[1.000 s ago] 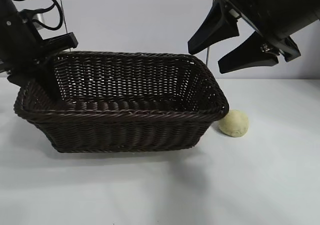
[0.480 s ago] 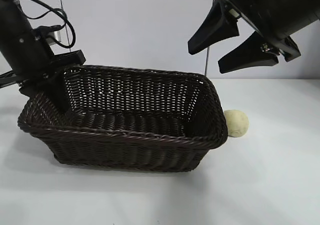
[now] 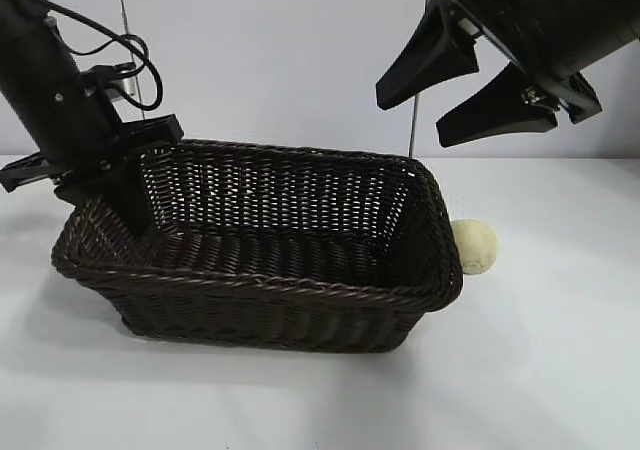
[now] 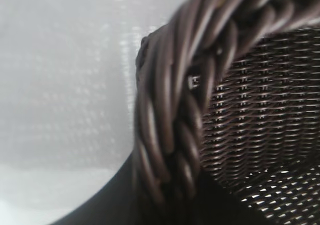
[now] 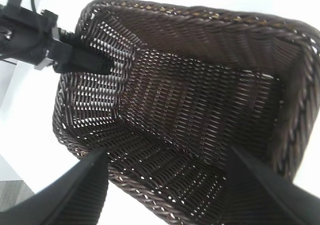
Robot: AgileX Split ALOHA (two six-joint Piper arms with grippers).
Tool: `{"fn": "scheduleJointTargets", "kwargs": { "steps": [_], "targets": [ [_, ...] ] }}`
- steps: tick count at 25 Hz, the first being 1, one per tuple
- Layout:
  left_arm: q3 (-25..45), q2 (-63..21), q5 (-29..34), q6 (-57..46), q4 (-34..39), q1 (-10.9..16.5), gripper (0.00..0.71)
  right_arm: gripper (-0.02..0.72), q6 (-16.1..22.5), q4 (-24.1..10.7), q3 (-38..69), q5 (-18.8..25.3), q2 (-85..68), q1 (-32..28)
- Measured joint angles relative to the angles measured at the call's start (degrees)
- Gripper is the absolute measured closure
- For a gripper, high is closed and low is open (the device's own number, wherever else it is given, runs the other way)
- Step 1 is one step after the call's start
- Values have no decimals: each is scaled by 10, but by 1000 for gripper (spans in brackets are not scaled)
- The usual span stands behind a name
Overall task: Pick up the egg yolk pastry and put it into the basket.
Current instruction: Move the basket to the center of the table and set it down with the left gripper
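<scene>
The dark brown woven basket [image 3: 270, 315] sits mid-table, slightly askew. My left gripper [image 3: 128, 198] is shut on the braided rim [image 4: 170, 110] at the basket's left end, one finger inside the wall and one outside. The pale yellow egg yolk pastry [image 3: 477, 245] lies on the table against the basket's right end, partly hidden behind the rim corner. High above that end hangs my right gripper [image 3: 410, 120], open and holding nothing. From the right wrist view I look down into the empty basket [image 5: 200, 100] between my spread fingers [image 5: 65, 195]; the pastry does not show there.
The white tabletop [image 3: 540, 370] stretches in front of and to the right of the basket. A thin vertical rod [image 3: 412, 135] stands behind the basket's right end. Cables [image 3: 120, 65] loop off the left arm.
The left gripper has dragged the basket's left end to the right and nearer the camera. The basket now covers part of the pastry. The right arm has not moved.
</scene>
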Motion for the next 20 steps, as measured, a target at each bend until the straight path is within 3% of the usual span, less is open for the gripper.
{"fn": "scheduleJointTargets", "kwargs": {
  "steps": [6,8,13,16,20],
  "targets": [
    [0,6,-4,0,-2,0,586,217,0,-1,0,0,0,0],
    [0,6,-6,0,-4,0,510,217,0,-1,0,0,0,0],
    [-2,-4,-6,0,-6,0,199,217,0,-1,0,0,0,0],
    [-13,-21,17,0,-4,0,147,217,0,-1,0,-1,0,0],
    [-36,-53,64,0,23,0,133,217,0,-1,0,-1,0,0]
  ]
}}
